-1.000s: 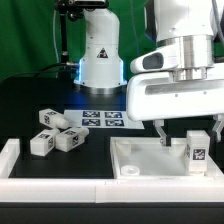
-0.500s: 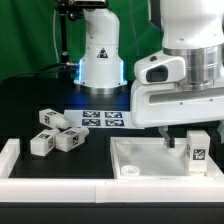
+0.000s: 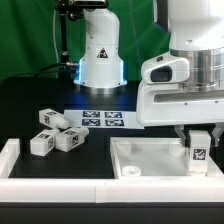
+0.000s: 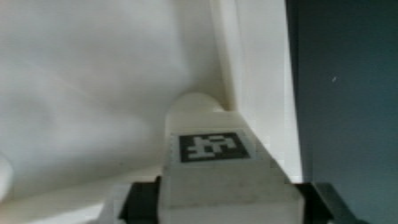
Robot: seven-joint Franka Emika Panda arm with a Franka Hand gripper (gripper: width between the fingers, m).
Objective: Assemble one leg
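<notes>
The leg stands upright on the white panel, at the exterior view's right end of it, close to the rim. A black-and-white tag on its near face looks toward the camera. The arm hangs straight above it, its broad white hand filling the upper right of that view. The jaws reach down around the top of the leg, and 1 dark finger shows just to each side of it.

In the wrist view the leg lies between 2 dark fingers, 1 close along each side, with a square tag on the face turned to the camera. The jaws flank the leg closely, but I cannot tell whether they press on it or leave a sliver of gap. Beyond the leg the wrist view shows the panel's floor, its raised rim, and a strip of the dark worktop.

The panel lies flat on the worktop, with a round socket at its near left corner. Well apart, toward the exterior view's left, 3 spare legs lie in a loose cluster, tags showing. Just beyond them, farther back, lies the marker board, and behind it stands the arm's base. A low white ledge borders the worktop's near left.
</notes>
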